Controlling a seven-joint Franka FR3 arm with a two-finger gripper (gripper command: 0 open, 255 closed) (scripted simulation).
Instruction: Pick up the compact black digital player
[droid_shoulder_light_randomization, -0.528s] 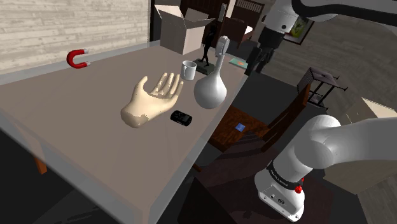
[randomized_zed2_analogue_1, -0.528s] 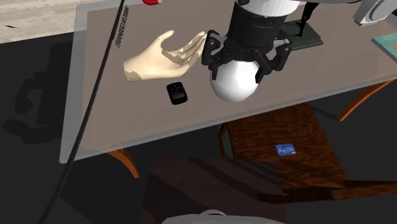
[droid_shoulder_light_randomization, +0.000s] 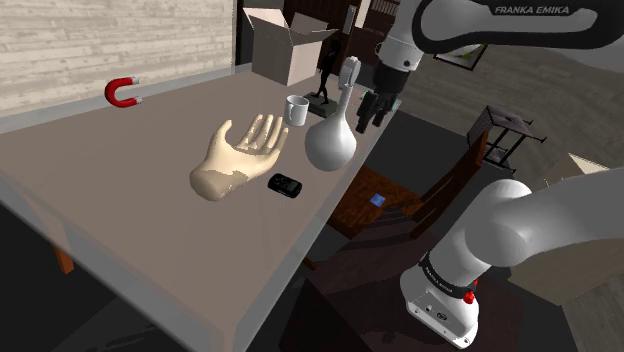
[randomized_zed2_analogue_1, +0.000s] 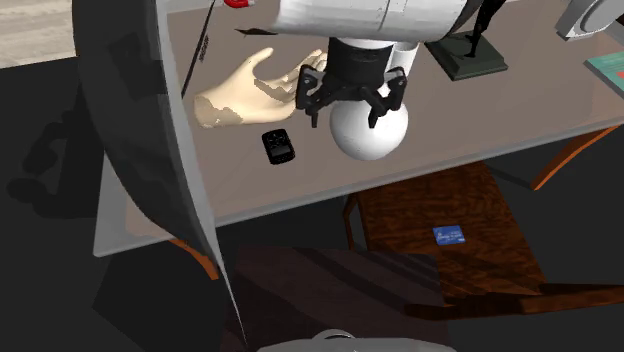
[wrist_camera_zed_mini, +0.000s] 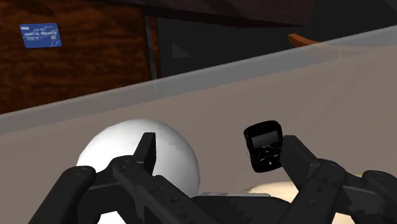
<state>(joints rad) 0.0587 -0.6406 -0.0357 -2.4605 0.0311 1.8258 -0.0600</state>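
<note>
You look in on a home's living space: a pale plank wall (droid_shoulder_light_randomization: 100, 40) behind the worktop (droid_shoulder_light_randomization: 100, 190), an open cardboard box (droid_shoulder_light_randomization: 290, 45), a white mug (droid_shoulder_light_randomization: 297, 109), and a dark wooden chair (randomized_zed2_analogue_1: 450, 225) tucked alongside.

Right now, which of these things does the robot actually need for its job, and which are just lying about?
Part of the job:
- small black player, lying on the table
- gripper, open

Just lying about:
- pale model hand
- white vase
- white mug
- red horseshoe magnet
- open cardboard box
- blue card
</note>
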